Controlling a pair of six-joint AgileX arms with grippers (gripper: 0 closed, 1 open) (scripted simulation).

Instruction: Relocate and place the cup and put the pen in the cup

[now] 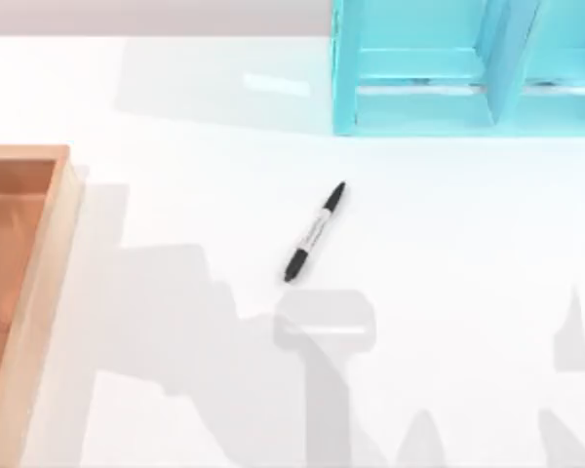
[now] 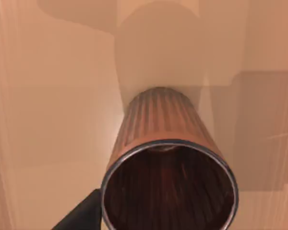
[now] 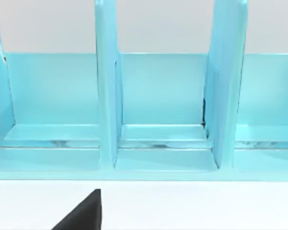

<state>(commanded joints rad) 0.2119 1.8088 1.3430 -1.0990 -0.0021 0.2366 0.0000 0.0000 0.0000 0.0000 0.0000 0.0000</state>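
We count one pen on the white table. It lies flat near the middle of the table, a little toward the far edge, at a slant, with its black cap end toward the far right and its other black end toward the near left. Its grey-white barrel carries small print.

We count one cup, reddish-brown with a ribbed wall and a dark inside, seen close from our left wrist camera. Its open mouth faces the camera and below it is an orange-brown wooden surface. One dark finger of our left gripper is beside the cup's rim; we cannot tell if this claw is apart or clamped.

One wooden tray sits at the left edge of the table. One light blue rack stands at the far edge toward the right corner; our right wrist camera looks into three of its compartments. One dark finger of our right gripper is there, and again we cannot tell its state.
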